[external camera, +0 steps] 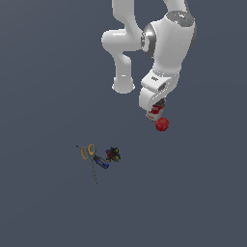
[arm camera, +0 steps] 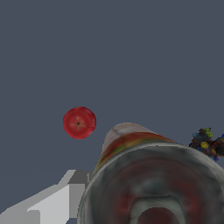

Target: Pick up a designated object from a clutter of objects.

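Under arm's wrist, gripper (external camera: pixel 155 114) closed on red-and-white can (external camera: pixel 155 110), can filling wrist view. Red ball (external camera: pixel 162 124) just beside. Grasp looks made; whether can off floor (external camera: pixel 48 72), cannot tell.

The can (arm camera: pixel 131 144) wears red, white and yellowish bands with a grey, dark-centred end. The ball (external camera: pixel 162 124) is plain red. The lump (external camera: pixel 113 154) is dark, speckled yellow, blue and red. Orange-ringed scissors (external camera: pixel 88 152), blue-handled tool (external camera: pixel 101 163), white arm (external camera: pixel 164 43), slate-grey counter (external camera: pixel 48 72).
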{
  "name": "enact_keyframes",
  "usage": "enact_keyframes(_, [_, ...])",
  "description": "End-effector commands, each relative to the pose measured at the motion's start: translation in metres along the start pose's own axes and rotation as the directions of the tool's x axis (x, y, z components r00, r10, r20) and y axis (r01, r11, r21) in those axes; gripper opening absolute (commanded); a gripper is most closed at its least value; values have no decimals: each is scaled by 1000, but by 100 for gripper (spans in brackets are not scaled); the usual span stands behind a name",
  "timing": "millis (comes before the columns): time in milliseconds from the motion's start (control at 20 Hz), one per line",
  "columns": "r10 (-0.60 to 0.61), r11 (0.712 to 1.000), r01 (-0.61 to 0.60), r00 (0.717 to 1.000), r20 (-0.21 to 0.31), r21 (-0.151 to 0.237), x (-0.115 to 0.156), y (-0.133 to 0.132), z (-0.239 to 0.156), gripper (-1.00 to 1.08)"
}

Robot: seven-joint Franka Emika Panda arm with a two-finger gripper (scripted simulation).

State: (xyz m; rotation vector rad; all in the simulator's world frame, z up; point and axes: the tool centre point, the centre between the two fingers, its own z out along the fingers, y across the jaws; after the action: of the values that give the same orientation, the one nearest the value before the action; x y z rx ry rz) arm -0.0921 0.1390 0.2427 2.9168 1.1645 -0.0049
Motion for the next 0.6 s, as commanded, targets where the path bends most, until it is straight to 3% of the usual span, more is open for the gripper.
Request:
enact_keyframes(0, [0,1000,0,1000,-3,-1,1,-14,-26,-100])
enact_keyframes(550, [0,1000,0,1000,-3,-1,6,-65,-119,-100])
